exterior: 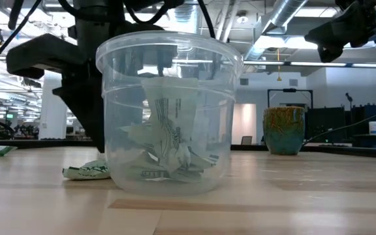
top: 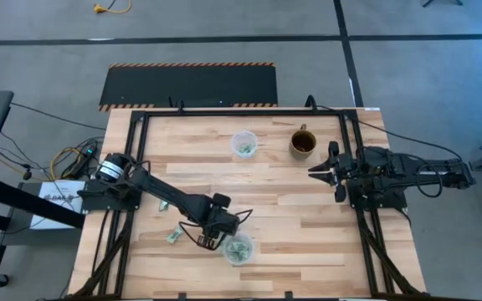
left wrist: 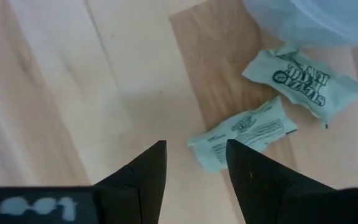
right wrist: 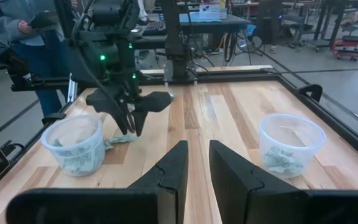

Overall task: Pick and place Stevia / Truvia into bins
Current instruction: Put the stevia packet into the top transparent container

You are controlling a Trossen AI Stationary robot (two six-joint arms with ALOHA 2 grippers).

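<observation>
Two light green Stevia packets (left wrist: 244, 134) (left wrist: 303, 78) lie flat on the table beside the near clear cup (top: 239, 249), which holds several packets (exterior: 168, 156). My left gripper (left wrist: 194, 146) is open and points down just above the nearer packet, whose end shows between the fingertips; it also shows in the right wrist view (right wrist: 129, 127). Two more packets (top: 174, 236) (top: 164, 205) lie toward the table's left. The far clear cup (top: 244, 144) holds packets too. My right gripper (right wrist: 197, 149) waits at the table's right, slightly open and empty.
A brown and green mug (top: 303, 144) stands at the far side, right of the far cup. A dark metal frame (top: 224, 110) runs around the table's edges. Bare wood lies between the two cups. A person (right wrist: 17, 37) stands beyond the table's left edge.
</observation>
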